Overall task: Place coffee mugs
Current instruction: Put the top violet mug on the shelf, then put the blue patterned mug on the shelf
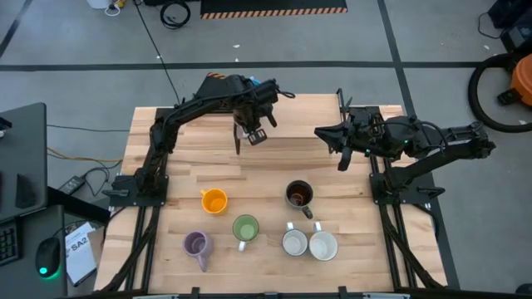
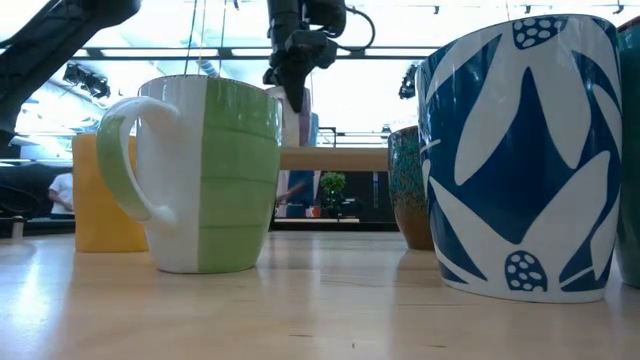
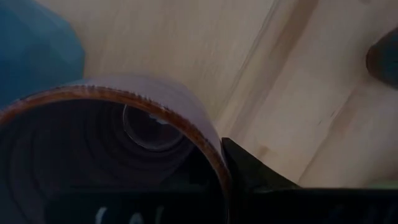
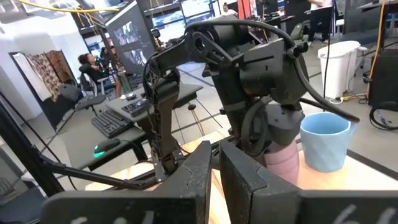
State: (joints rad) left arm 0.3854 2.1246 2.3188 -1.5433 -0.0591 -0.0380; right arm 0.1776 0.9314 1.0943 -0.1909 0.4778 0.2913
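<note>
The left gripper hangs over the middle of the wooden tabletop, toward its far edge. It is clamped narrow on the rim of a lilac glazed ceramic mug with a brown-edged lip, with one finger outside the wall and the other presumably inside. Whether this mug's base rests on the wood or hangs clear cannot be determined. A pale blue ribbed ceramic mug stands just beside it. The right gripper waits toward the far right corner, its fingers pressed together on nothing. Six further mugs stand grouped toward the near edge:

- an orange mug;
- a green-banded mug;
- a second lilac mug;
- a dark brown mug;
- a blue-and-white patterned mug and a dark green mug, and, touching or nearly touching.

In my assessment the mugs are rigid, moderately heavy for their size, smooth-glazed and liable to chip on impact. A rim pinch carries the weight off-centre, so the held mug may tilt or slip unless it is lowered gently. The rim opposite the handle, or the handle loop, offers the surest hold. Clearance to the pale blue mug is tight.
</note>
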